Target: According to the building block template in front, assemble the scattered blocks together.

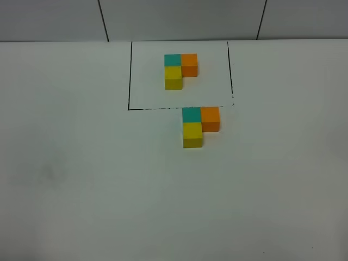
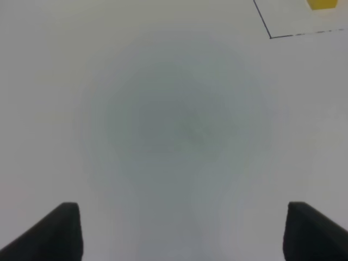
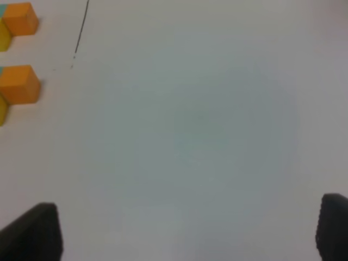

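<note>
Three loose blocks (image 1: 198,124) joined in an L on the white table (image 1: 81,179), just outside the black frame (image 1: 129,76); pattern blocks (image 1: 180,68) inside it; left gripper (image 2: 182,231) wide open, holding nothing; right gripper (image 3: 187,231) wide open, empty too; only fingertips showing, blocks cut off at picture edges.

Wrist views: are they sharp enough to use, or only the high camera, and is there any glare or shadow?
Exterior high view: even light, no glare, template and assembled blocks crisp, with only faint shadows. Left wrist view: soft, with a broad grey shadow on the table and blurred fingertips. Right wrist view: similarly soft, with a dim patch; the orange cube is slightly blurred.
</note>
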You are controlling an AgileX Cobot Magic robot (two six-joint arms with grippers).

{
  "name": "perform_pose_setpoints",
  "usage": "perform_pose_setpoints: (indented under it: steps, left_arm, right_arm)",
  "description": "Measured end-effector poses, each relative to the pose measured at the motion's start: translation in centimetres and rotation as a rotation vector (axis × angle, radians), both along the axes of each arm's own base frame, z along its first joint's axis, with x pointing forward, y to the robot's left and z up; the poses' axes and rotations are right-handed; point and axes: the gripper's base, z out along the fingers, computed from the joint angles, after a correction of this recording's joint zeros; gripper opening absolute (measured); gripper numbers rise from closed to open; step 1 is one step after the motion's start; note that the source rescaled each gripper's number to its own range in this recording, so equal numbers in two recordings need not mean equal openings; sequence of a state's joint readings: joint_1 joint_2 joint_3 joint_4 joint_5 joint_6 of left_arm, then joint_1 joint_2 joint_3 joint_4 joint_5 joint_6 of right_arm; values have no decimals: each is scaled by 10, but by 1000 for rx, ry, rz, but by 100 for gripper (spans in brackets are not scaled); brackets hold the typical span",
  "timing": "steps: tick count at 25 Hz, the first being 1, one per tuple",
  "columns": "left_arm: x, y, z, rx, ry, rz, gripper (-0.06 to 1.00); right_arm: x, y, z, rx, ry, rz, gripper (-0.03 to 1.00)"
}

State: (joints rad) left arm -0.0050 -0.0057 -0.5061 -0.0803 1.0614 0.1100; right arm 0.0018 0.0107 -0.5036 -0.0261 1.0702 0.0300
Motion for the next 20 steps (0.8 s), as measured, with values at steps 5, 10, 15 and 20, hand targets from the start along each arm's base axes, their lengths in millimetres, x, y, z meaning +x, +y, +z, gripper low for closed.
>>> perform_pose_setpoints:
  steps: [5, 10, 15, 20]
  left_arm:
    - [0, 0, 0, 0, 0, 0, 82]
    - [0, 0, 0, 0, 0, 0, 82]
    - [0, 0, 0, 0, 0, 0, 82]
    - [0, 0, 0, 0, 0, 0, 82]
  right_arm:
    - [0, 0, 0, 0, 0, 0, 84]
    - [0, 0, 0, -9, 0, 5, 77]
    - [0, 0, 0, -24, 1, 16, 72]
    - [0, 0, 0, -24, 1, 16, 71]
